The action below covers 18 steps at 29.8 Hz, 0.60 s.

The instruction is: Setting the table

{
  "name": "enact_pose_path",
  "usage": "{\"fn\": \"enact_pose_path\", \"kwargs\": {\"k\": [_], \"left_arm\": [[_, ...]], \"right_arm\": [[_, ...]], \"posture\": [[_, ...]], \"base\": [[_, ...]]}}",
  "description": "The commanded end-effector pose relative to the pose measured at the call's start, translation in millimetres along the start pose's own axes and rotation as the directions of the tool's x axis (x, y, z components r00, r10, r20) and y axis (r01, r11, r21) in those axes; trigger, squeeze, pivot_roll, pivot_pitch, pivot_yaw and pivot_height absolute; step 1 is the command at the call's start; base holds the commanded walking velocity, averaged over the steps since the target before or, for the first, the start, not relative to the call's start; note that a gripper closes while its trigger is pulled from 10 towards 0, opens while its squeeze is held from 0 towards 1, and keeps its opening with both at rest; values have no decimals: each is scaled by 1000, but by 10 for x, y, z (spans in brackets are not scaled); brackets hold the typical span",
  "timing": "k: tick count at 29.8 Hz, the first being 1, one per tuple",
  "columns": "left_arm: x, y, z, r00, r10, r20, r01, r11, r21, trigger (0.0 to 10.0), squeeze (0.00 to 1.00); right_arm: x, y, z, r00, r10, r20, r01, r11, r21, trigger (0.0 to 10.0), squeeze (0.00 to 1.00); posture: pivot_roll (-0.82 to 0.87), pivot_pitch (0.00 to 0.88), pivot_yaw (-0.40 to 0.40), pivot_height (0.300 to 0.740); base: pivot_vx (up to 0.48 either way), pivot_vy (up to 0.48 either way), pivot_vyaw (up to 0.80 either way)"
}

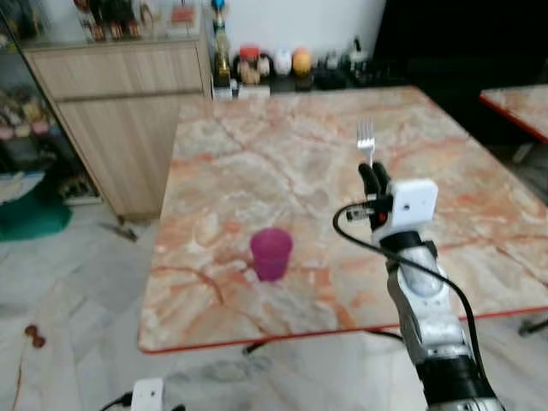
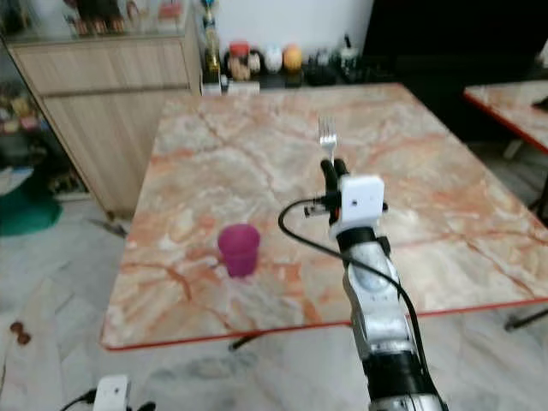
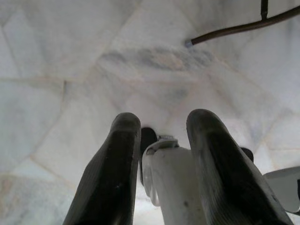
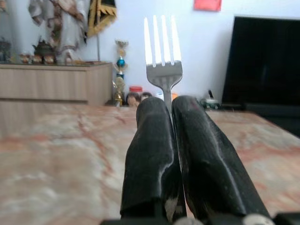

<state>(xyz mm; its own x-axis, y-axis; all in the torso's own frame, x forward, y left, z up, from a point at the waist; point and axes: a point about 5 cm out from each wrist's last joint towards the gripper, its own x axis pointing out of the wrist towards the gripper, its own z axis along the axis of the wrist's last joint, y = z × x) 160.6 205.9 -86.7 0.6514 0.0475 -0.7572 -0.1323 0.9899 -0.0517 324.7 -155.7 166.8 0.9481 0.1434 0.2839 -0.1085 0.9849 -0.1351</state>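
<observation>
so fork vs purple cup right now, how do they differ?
The fork is silver metal, thin, and held off the table with tines up, pinched in the right gripper. The purple cup is squat, translucent plastic, and stands free and upright on the marble table, nearer its front edge. Both are over the same table.

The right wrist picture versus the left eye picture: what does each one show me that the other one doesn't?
Right wrist alone: a close look at the fork, tines up, pinched between the right gripper jaws, with a red patch on the wall behind.

Left eye alone: the purple cup standing on the table, right arm, and tiled floor.

Both: fork, marble table, wooden cabinet, jars by the wall.
</observation>
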Motion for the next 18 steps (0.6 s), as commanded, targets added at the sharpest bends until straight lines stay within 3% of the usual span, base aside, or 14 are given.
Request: {"fn": "enact_pose_path", "kwargs": {"k": [1, 18], "left_arm": [[-6, -47, -61, 999, -12, -31, 13, 1000, 7, 10000, 0], [-12, -83, -98, 999, -26, -43, 27, 999, 17, 10000, 0]], "right_arm": [[39, -2, 86, 1000, 4, 30, -4, 1000, 2, 10000, 0], [43, -92, 128, 998, -45, 45, 44, 999, 25, 10000, 0]], "posture": [[-50, 0, 12, 740], [-107, 0, 59, 740]], "base": [[0, -326, 0], [0, -324, 0]]}}
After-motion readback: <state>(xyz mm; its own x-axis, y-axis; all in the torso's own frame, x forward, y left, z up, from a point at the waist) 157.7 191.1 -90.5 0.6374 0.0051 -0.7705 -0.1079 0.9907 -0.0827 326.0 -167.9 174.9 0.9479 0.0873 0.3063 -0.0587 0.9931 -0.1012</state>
